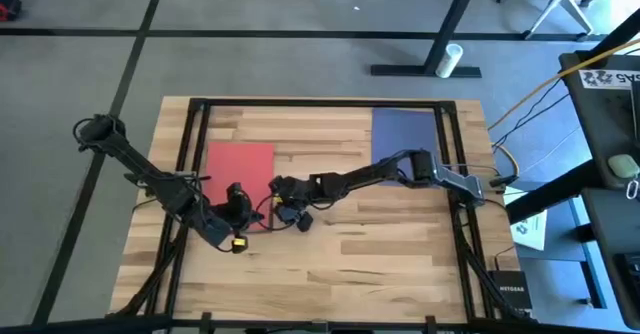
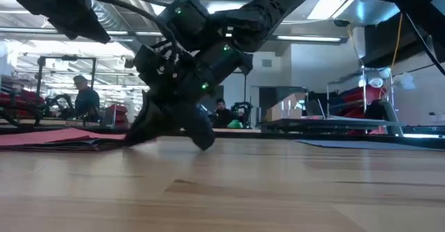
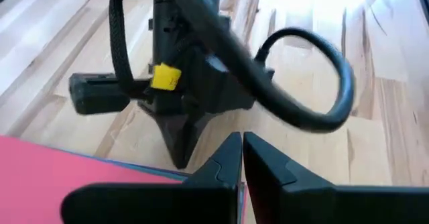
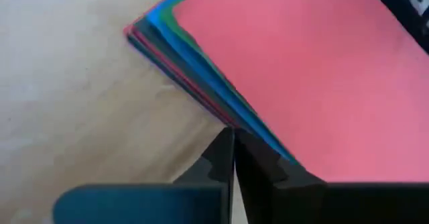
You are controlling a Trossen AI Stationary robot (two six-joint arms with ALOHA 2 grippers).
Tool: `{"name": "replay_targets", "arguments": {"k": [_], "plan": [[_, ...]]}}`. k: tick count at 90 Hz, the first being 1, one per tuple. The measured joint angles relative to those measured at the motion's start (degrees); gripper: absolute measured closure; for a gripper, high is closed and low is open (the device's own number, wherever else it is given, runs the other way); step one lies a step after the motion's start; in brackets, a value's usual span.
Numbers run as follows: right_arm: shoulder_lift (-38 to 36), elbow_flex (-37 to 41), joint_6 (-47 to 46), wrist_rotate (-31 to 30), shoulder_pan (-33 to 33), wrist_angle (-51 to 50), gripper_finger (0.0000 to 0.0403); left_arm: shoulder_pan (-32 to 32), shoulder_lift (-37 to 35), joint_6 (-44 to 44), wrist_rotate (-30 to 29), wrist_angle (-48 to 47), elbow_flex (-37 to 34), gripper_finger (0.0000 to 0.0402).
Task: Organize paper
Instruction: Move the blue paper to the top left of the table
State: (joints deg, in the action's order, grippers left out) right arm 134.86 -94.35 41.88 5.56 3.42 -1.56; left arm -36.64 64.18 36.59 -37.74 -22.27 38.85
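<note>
Lying left of centre in the high view, the thin stack of red-topped paper sheets [image 1: 239,166] looks light, floppy and slippery; nudging edges suits it. Left gripper [image 3: 239,158] hangs in the air and right gripper [image 4: 232,150] is down near its lower-right corner.

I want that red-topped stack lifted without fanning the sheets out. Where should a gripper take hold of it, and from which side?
Probably at the corner of the red-topped stack nearest the right gripper, coming in low along the table. There the blue, green and darker edges are staggered, giving a finger a lip to slip under. Elsewhere the stack lies flat on the wood.
</note>
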Motion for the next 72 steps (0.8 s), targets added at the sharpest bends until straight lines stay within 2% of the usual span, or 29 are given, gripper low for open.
{"name": "replay_targets", "arguments": {"k": [11, 27, 35, 54, 72], "plan": [[-1.3, -0.1, -2.8, -1.1, 0.0, 0.1, 0.0400, 0.8, 0.0, 5.0, 0.0, -4.5, 0.0, 0.0402], [-3.0, 0.0, -2.6, -7.6, -0.1, -5.2, 0.0401, 2.8, 0.1, 22.2, 0.0, -20.2, 0.0, 0.0402], [-5.3, 0.0, -2.5, -8.5, -0.6, -9.5, 0.0402, 3.5, 0.1, 29.0, 0.9, -25.5, 0.0, 0.0402], [-9.7, -0.1, -3.1, -10.9, -2.4, -22.2, 0.0402, 6.6, 0.6, 34.1, 3.1, -26.8, 0.0, 0.0402], [-14.2, -0.1, -10.5, -13.0, -5.7, -35.6, 0.0403, 12.6, 4.9, 33.8, 7.2, -26.5, 0.0, 0.0402]]}}
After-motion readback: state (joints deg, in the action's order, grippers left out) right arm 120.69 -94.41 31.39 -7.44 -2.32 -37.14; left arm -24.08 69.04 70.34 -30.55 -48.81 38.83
